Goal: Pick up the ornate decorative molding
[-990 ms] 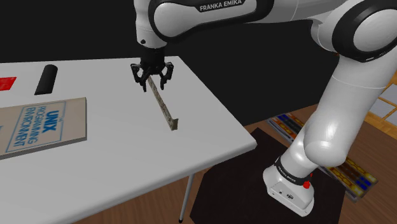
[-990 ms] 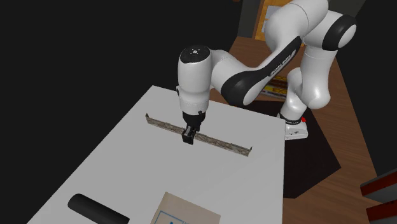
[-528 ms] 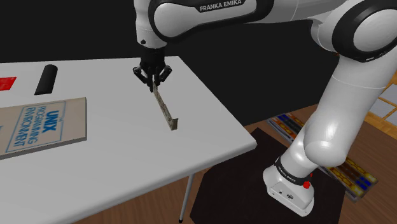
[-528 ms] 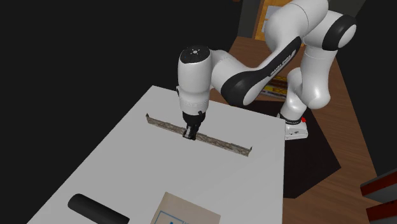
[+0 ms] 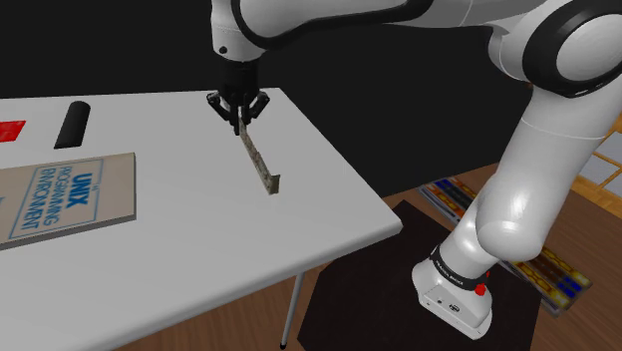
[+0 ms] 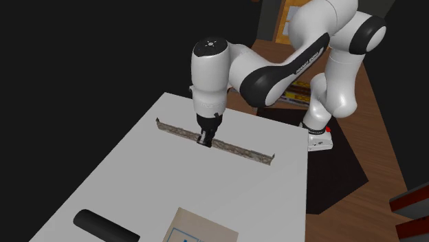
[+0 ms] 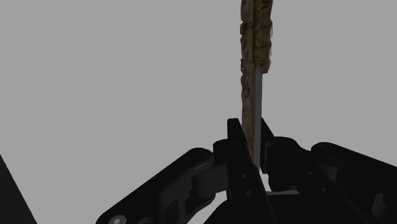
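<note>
Black pincer (image 5: 237, 112) is squeezed tight on the long, bumpy brown molding (image 5: 259, 163), a bit off its middle. The big white arm (image 5: 538, 170) reaches over the white table (image 5: 199, 249). A flat book (image 5: 70, 194) with blue words lies on the table, well apart from the molding. The molding stretches along the table near the edge on the arm's side; I cannot tell if it touches the table. A black roll (image 5: 73, 123) lies past the book, with a small red thing (image 5: 8, 130) near it.
</note>
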`<action>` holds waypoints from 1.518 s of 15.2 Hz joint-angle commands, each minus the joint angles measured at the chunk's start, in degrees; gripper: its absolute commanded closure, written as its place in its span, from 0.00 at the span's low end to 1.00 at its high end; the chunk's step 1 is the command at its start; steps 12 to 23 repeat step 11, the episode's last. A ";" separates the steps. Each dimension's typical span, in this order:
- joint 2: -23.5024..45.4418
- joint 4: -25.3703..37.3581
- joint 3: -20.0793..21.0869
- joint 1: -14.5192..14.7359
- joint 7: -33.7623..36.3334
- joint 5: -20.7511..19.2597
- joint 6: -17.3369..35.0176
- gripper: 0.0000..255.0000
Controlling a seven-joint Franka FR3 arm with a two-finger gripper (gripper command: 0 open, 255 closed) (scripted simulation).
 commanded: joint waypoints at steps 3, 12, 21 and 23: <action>-0.07 2.97 0.09 0.13 -0.09 0.09 -3.04 1.00; 0.30 8.19 0.21 0.42 -0.18 -0.01 -7.92 1.00; 0.30 8.19 0.21 0.42 -0.18 -0.01 -7.92 1.00; 0.30 8.19 0.21 0.42 -0.18 -0.01 -7.92 1.00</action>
